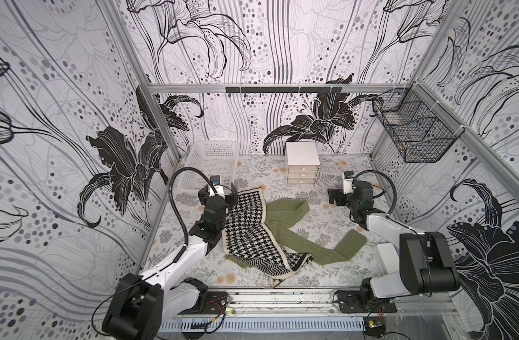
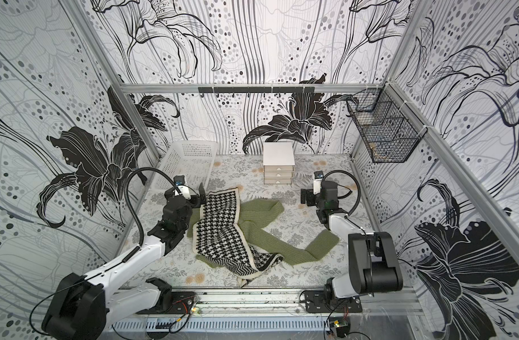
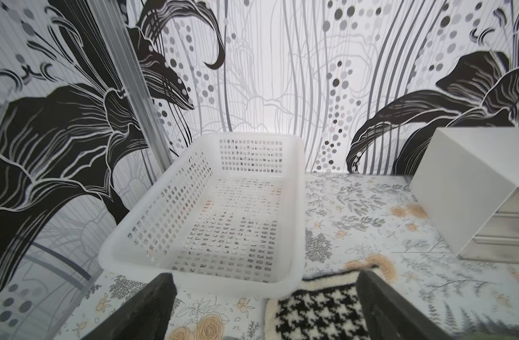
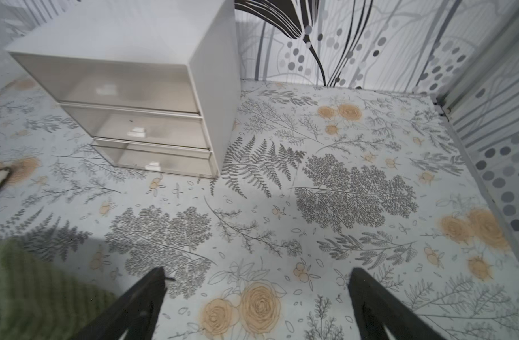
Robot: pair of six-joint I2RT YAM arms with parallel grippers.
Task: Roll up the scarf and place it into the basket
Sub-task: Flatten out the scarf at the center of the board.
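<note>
Two open, empty jaw pairs. My left gripper [image 3: 264, 294] points nearly level, high above the table near the far end of the houndstooth scarf [image 1: 249, 232], a flat, unrolled black-and-cream knit that lies mid-worktop [image 1: 325, 217] over a ribbed green scarf [image 1: 281, 212]. The perforated white basket [image 1: 193, 164] sits in the far-left corner. My right gripper [image 4: 258, 276] hangs over bare floral print.

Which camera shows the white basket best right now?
The left wrist view: the basket is close, its whole inside showing, nothing in it. Both top views show it small in the far corner, its near end partly behind the left arm. The right wrist view misses it.
</note>
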